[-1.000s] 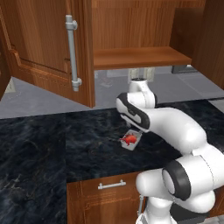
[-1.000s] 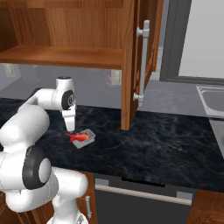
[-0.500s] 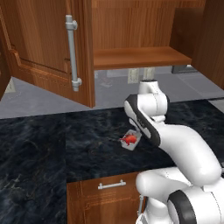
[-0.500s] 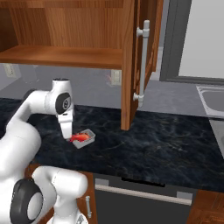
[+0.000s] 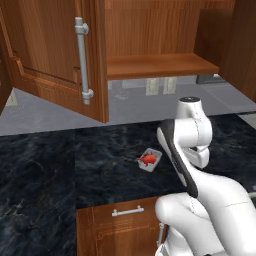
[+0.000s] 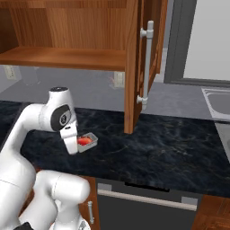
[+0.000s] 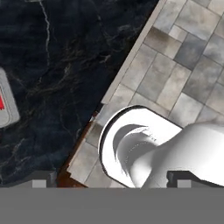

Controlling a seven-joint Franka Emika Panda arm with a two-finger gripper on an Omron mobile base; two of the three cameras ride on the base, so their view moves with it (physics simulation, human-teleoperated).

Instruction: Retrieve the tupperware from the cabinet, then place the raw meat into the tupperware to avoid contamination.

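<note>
Black marble worktop (image 5: 50,170) with pale veining, grey wall (image 5: 45,107) behind carrying pale sockets (image 5: 151,86). Low wooden drawer front (image 5: 117,225) with short silver handle below the worktop edge. Steel sink (image 6: 218,101) at far right (partly cut off). Grey tiled floor (image 7: 183,65), mixed shades.

Black marble counter (image 5: 60,170); sink (image 6: 218,101) at right; wall outlets (image 5: 160,86).

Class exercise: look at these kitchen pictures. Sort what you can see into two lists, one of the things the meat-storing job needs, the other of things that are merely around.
Part of the job:
- tupperware, on the dark counter
- raw meat, lying in it
- cabinet, doors open

Merely around:
- wall outlets
- sink
- lower drawer with short handle
</note>
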